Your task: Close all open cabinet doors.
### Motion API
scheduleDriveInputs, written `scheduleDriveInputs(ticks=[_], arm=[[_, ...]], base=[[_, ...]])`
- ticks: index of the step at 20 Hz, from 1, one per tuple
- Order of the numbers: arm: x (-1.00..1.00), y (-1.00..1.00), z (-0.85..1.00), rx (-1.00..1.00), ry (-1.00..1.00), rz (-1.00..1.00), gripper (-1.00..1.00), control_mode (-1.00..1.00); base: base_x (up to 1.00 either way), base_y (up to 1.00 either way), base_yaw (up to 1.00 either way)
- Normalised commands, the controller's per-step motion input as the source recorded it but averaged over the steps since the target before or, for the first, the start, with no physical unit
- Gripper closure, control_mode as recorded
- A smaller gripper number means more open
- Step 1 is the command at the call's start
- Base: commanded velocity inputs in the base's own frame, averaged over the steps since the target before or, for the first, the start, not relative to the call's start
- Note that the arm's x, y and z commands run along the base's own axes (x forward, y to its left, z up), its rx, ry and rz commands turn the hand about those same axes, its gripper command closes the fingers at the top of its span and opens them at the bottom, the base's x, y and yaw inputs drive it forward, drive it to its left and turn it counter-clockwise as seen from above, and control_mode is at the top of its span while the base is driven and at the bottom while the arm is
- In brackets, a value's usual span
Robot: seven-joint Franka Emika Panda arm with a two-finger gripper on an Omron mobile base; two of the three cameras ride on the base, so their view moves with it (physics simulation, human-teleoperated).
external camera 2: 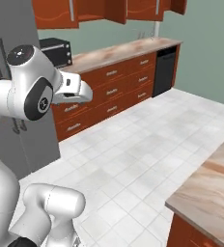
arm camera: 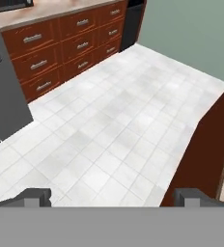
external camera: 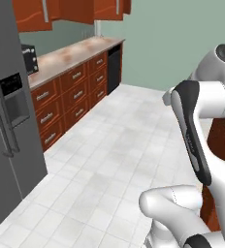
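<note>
The cabinet doors [external camera: 33, 15] hang high on the far left wall above the counter, cut off by the frame's top, and they show again in the right base view as cabinet doors [external camera 2: 55, 12]. A darker panel [external camera 2: 108, 10] among them seems to stand swung out from the row. My gripper [arm camera: 114, 198] is open and holds nothing. Its fingertips [arm camera: 35, 197] stand wide apart over white floor tiles, well short of the cabinets. My hand [external camera 2: 75, 91] hangs mid-room at about counter height.
A grey fridge [external camera: 8, 121] stands near left. A wooden counter [external camera: 71, 53] with drawer fronts [external camera: 75, 77], a black appliance [external camera: 113, 70] and a dark microwave [external camera 2: 56, 50] run along the wall. An island counter [external camera 2: 210, 183] is on the right. Tiled floor [external camera: 114, 140] lies between.
</note>
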Motion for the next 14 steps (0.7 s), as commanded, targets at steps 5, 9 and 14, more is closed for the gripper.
scheduleDriveInputs(ticks=[5, 9, 14], arm=[[0.0, 0.0, 0.0, 0.0, 0.0, 0.0, -1.0, 1.0], [0.0, 0.0, 0.0, 0.0, 0.0, 0.0, -1.0, 1.0], [0.0, 0.0, 0.0, 0.0, 0.0, 0.0, -1.0, 1.0]], base=[[0.81, 0.28, -0.23], [0.82, 0.28, -0.22], [0.82, 0.28, -0.22]])
